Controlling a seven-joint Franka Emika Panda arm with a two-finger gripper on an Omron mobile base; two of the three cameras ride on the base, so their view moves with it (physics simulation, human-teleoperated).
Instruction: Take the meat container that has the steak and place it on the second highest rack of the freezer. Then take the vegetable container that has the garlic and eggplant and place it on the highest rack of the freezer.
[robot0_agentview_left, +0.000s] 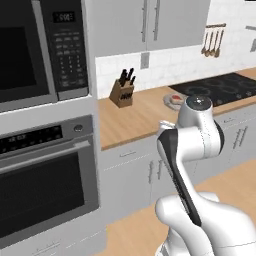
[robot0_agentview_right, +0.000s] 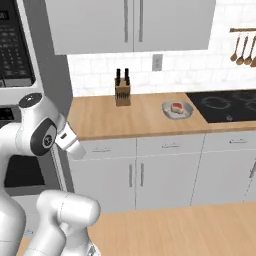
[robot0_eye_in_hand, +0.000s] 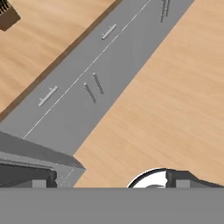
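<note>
Right base view | steak (robot0_agentview_right: 177, 106) flat in meat container (robot0_agentview_right: 186, 113), orientation unclear | gripper (robot0_eye_in_hand: 109, 178) spread wide, empty

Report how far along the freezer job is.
Nothing looks done: the meat container with the steak sits on the wooden counter, between the knife block and the cooktop. Nothing is in hand; the gripper is open over the floor. Both containers remain to be placed.

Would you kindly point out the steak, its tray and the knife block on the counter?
steak (robot0_agentview_right: 176, 106): right base view, its red top.
tray (robot0_agentview_right: 186, 113): right base view, its grey rim on the near right.
knife block (robot0_agentview_right: 122, 96): right base view, its wooden front face.
</note>
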